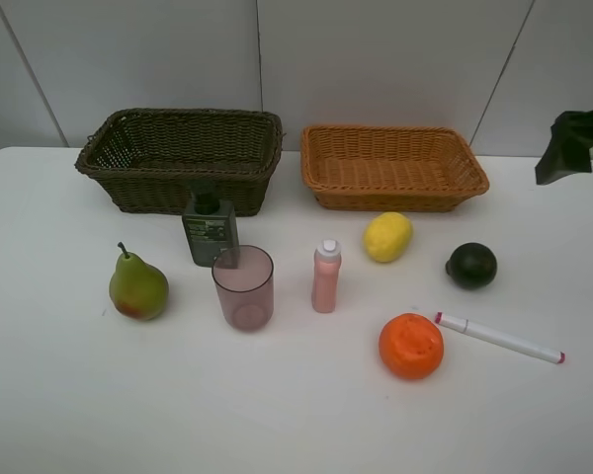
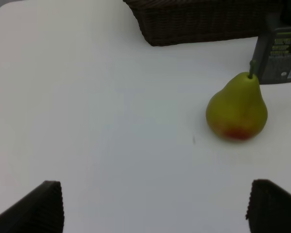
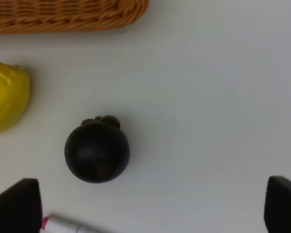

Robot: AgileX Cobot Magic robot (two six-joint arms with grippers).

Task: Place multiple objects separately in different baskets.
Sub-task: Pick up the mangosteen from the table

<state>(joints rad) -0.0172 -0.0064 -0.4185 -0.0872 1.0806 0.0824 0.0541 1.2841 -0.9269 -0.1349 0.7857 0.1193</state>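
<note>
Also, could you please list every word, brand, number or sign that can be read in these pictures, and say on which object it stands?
No text can be read here.
dark green pump bottle: its label carries pale lines of print, too small and blurred to read in both views that show it.
white marker, small pink white-capped bottle: no print visible.
Nothing else shows any writing.

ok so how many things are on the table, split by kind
fruit: 4 (pear, lemon, orange, dark green round fruit)
bottles: 2 (dark green pump bottle, small pink bottle)
cups: 1 (translucent pink cup)
markers: 1 (white marker)
baskets: 2 (dark brown basket, orange-tan basket)
total: 10
</note>
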